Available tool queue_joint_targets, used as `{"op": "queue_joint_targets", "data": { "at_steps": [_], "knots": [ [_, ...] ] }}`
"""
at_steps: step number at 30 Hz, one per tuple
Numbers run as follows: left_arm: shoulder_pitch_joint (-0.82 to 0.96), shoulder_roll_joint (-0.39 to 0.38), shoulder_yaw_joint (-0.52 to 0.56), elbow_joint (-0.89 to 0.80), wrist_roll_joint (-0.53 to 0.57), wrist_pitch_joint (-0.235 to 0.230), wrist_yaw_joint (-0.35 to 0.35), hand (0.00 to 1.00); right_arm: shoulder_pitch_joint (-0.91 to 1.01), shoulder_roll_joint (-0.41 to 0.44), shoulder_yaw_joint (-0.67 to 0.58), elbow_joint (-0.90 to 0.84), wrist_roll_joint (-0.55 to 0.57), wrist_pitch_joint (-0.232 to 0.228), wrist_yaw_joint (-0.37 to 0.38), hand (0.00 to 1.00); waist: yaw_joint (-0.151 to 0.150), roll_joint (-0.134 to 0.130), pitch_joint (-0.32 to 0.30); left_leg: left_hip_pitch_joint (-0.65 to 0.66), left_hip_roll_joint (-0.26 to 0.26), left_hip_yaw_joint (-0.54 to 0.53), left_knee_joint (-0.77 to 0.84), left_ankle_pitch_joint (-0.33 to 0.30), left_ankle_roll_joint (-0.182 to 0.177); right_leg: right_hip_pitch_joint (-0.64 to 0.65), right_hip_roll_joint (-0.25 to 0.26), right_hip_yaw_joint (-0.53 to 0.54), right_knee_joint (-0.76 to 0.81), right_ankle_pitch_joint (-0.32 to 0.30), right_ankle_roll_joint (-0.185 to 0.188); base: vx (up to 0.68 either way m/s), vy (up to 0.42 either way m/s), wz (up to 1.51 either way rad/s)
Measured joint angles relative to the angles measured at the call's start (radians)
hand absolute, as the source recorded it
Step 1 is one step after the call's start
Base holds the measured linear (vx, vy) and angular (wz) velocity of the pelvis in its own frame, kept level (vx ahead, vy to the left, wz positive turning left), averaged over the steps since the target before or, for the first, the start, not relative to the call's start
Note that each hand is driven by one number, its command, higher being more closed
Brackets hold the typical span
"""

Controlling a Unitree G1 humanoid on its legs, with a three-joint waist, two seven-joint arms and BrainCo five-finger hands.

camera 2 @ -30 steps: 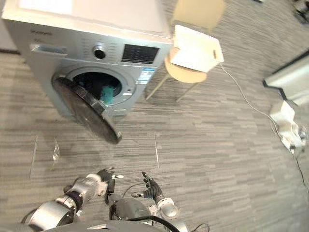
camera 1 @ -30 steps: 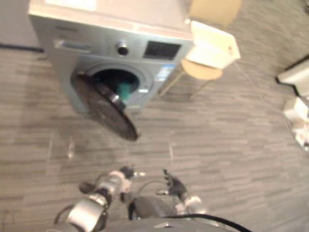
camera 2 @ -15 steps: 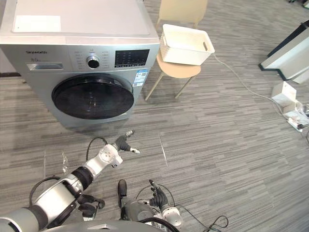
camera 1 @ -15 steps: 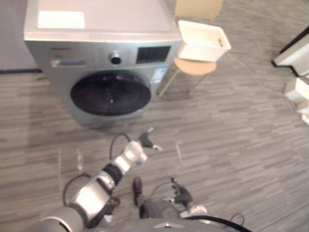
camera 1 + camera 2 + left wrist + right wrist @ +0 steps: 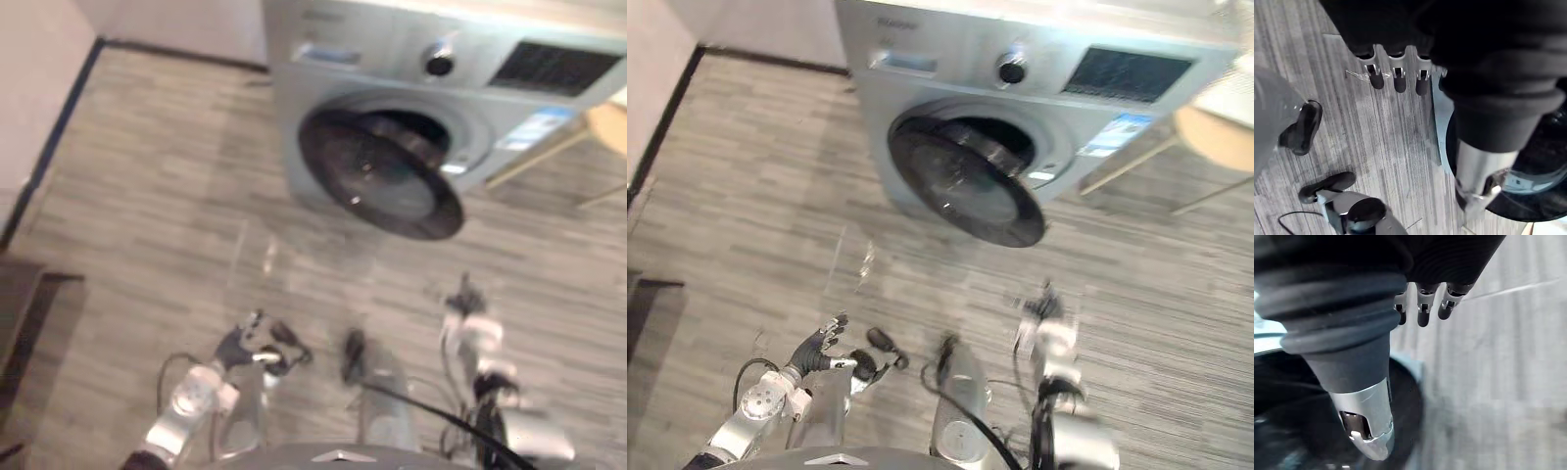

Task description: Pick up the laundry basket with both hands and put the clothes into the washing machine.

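The silver washing machine (image 5: pixel 392 59) stands ahead on the grey floor. Its round dark door (image 5: pixel 970 186) hangs open, swung out toward me, and the drum opening (image 5: pixel 1004 142) behind it is dark. My left hand (image 5: pixel 235 348) is low at the lower left, well short of the machine, with relaxed fingers (image 5: pixel 1396 81) that hold nothing. My right hand (image 5: pixel 1043 328) hovers at the lower right below the door, its fingers (image 5: pixel 1422 313) straight and empty. In the left wrist view, the door (image 5: pixel 1547 161) lies past the thumb.
A wooden chair seat (image 5: pixel 1215 137) on thin legs stands right of the machine. A wall with a dark skirting strip (image 5: pixel 49 127) runs along the left. A dark low object (image 5: pixel 20 313) sits at the left edge.
The whole view has swung to the left. The door, shut half a second ago, now stands open. My left hand has risen a little; my right hand sits lower.
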Motion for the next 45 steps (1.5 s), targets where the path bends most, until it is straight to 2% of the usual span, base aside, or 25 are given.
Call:
{"op": "queue_joint_targets", "data": {
  "at_steps": [2,3,5,6,8,10,12,15,18,20,22,24,29,31,34,39,40,42,43,45],
  "knots": [
    [-0.015,-0.007,-0.007,-0.033,-0.02,-0.004,-0.002,0.0,-0.073,-0.051,-0.04,0.01,0.058,0.015,-0.04,0.0,0.028,0.013,0.016,-0.028,-0.026,-0.004,-0.002,0.003,0.0,-0.049,-0.03,0.067,-0.122,0.041,0.011,-0.03,0.05,0.25],
    [-0.04,-0.02,-0.005,-0.033,-0.027,-0.01,-0.002,0.0,-0.065,-0.088,-0.049,0.009,0.073,0.015,-0.039,0.0,0.041,0.007,0.026,-0.035,-0.056,-0.022,-0.003,0.012,0.005,-0.046,-0.059,0.111,-0.179,0.065,0.018,-0.01,0.003,0.59],
    [-0.055,-0.046,0.017,-0.051,-0.039,-0.029,-0.001,0.0,-0.063,-0.133,-0.046,0.004,0.113,0.008,-0.04,0.0,0.025,0.002,0.035,-0.085,-0.085,-0.076,0.013,0.019,0.005,-0.049,-0.09,0.13,-0.184,0.083,0.041,-0.01,-0.106,0.88],
    [-0.061,-0.054,0.025,-0.062,-0.042,-0.031,-0.001,0.0,-0.063,-0.15,-0.046,0.004,0.123,0.003,-0.04,0.0,0.021,0.002,0.037,-0.111,-0.087,-0.094,0.022,0.025,0.001,-0.054,-0.088,0.129,-0.185,0.091,0.049,-0.02,-0.207,0.94],
    [-0.094,-0.092,0.047,-0.093,-0.081,-0.038,0.001,0.0,-0.093,-0.222,-0.037,0.015,0.161,0.0,-0.029,0.0,0.011,0.016,0.071,-0.193,-0.079,-0.174,0.025,0.07,-0.023,-0.071,-0.081,0.069,-0.18,0.143,0.057,-0.04,-0.29,0.91],
    [-0.092,-0.109,0.057,-0.117,-0.108,-0.039,0.0,0.0,-0.143,-0.281,0.003,0.074,0.19,-0.001,-0.027,0.0,0.011,0.015,0.086,-0.24,-0.064,-0.21,0.026,0.099,-0.042,-0.086,-0.078,0.02,-0.169,0.178,0.07,-0.02,-0.293,0.66],
    [-0.071,-0.137,0.076,-0.147,-0.142,-0.038,0.0,0.0,-0.266,-0.382,0.134,0.159,0.217,0.001,-0.019,0.0,0.033,0.015,0.087,-0.3,-0.019,-0.213,0.019,0.132,-0.066,-0.142,-0.045,-0.009,-0.165,0.185,0.073,0.01,-0.297,0.06],
    [-0.07,-0.189,0.106,-0.162,-0.164,-0.037,0.0,0.0,-0.377,-0.475,0.267,0.178,0.231,0.007,-0.012,0.0,0.034,0.018,0.089,-0.335,0.008,-0.203,-0.022,0.176,-0.084,-0.187,-0.027,-0.034,-0.16,0.186,0.058,0.01,-0.206,0.01],
    [-0.069,-0.235,0.119,-0.195,-0.175,-0.036,0.003,0.0,-0.407,-0.509,0.316,0.21,0.281,0.023,-0.017,0.0,0.033,0.018,0.092,-0.335,0.025,-0.209,-0.052,0.222,-0.077,-0.187,-0.016,-0.067,-0.14,0.166,0.03,0.04,-0.182,0.18],
    [-0.068,-0.242,0.122,-0.2,-0.175,-0.035,0.004,0.0,-0.409,-0.523,0.322,0.21,0.329,0.025,-0.009,0.0,0.03,0.018,0.092,-0.335,0.024,-0.208,-0.075,0.231,-0.091,-0.192,-0.015,-0.075,-0.139,0.16,0.021,0.0,-0.1,0.15],
    [-0.064,-0.244,0.141,-0.203,-0.175,-0.034,0.003,0.0,-0.428,-0.524,0.327,0.208,0.384,0.032,-0.012,0.0,0.021,0.018,0.092,-0.333,0.024,-0.194,-0.097,0.237,-0.097,-0.197,-0.017,-0.08,-0.14,0.158,0.019,-0.02,-0.064,0.16],
    [-0.043,-0.243,0.184,-0.219,-0.176,-0.033,0.005,0.0,-0.458,-0.546,0.327,0.209,0.469,0.045,-0.016,0.0,0.006,0.019,0.092,-0.315,0.053,-0.098,-0.12,0.251,-0.095,-0.205,-0.025,-0.09,-0.139,0.158,0.016,-0.02,-0.06,0.24],
    [-0.034,-0.243,0.206,-0.219,-0.195,-0.026,0.01,0.0,-0.462,-0.544,0.327,0.206,0.613,0.042,-0.019,0.0,0.014,0.02,0.092,-0.315,0.065,-0.079,-0.113,0.267,-0.081,-0.211,-0.023,-0.089,-0.128,0.161,0.01,-0.05,-0.04,0.02],
    [-0.031,-0.244,0.213,-0.22,-0.197,-0.025,0.011,0.0,-0.462,-0.523,0.321,0.197,0.63,0.032,-0.019,0.0,0.016,0.02,0.092,-0.317,0.082,-0.079,-0.092,0.263,-0.076,-0.207,-0.012,-0.088,-0.129,0.163,0.006,-0.04,-0.037,-0.09],
    [-0.016,-0.244,0.216,-0.223,-0.197,-0.019,0.011,0.0,-0.427,-0.433,0.253,0.154,0.651,-0.005,-0.018,0.0,0.013,0.02,0.092,-0.298,0.119,-0.086,-0.046,0.243,-0.078,-0.17,0.011,-0.09,-0.13,0.16,0.002,-0.01,-0.058,-0.12],
    [0.012,-0.239,0.181,-0.225,-0.226,-0.016,0.0,0.0,-0.229,-0.238,0.065,0.01,0.666,-0.083,-0.015,0.0,0.012,0.015,0.09,-0.228,0.159,-0.094,-0.008,0.216,-0.079,-0.064,0.033,-0.115,-0.153,0.133,0.006,0.01,-0.057,0.04],
    [0.02,-0.238,0.17,-0.224,-0.236,-0.013,-0.002,0.0,-0.152,-0.154,0.008,-0.039,0.687,-0.099,-0.01,0.0,0.011,0.004,0.086,-0.208,0.166,-0.095,-0.008,0.215,-0.081,-0.038,0.042,-0.116,-0.165,0.133,0.007,0.04,-0.034,-0.02],
    [0.022,-0.22,0.139,-0.223,-0.236,0.0,-0.009,0.0,-0.024,0.002,-0.072,-0.093,0.716,-0.099,-0.001,0.0,0.008,-0.019,0.072,-0.167,0.168,-0.094,-0.009,0.207,-0.09,0.011,0.049,-0.121,-0.178,0.132,0.018,0.07,-0.03,0.0],
    [0.022,-0.216,0.131,-0.222,-0.236,0.003,-0.015,0.0,0.017,0.051,-0.097,-0.106,0.729,-0.099,0.005,0.0,0.008,-0.024,0.068,-0.152,0.17,-0.094,-0.009,0.201,-0.091,0.029,0.052,-0.123,-0.184,0.131,0.021,0.09,-0.017,0.06],
    [0.025,-0.203,0.107,-0.213,-0.237,0.007,-0.025,0.0,0.184,0.23,-0.18,-0.139,0.747,-0.099,0.029,0.0,-0.002,-0.038,0.045,-0.095,0.177,-0.092,-0.015,0.187,-0.098,0.117,0.063,-0.143,-0.221,0.127,0.029,0.11,-0.007,0.12]
  ]
}}
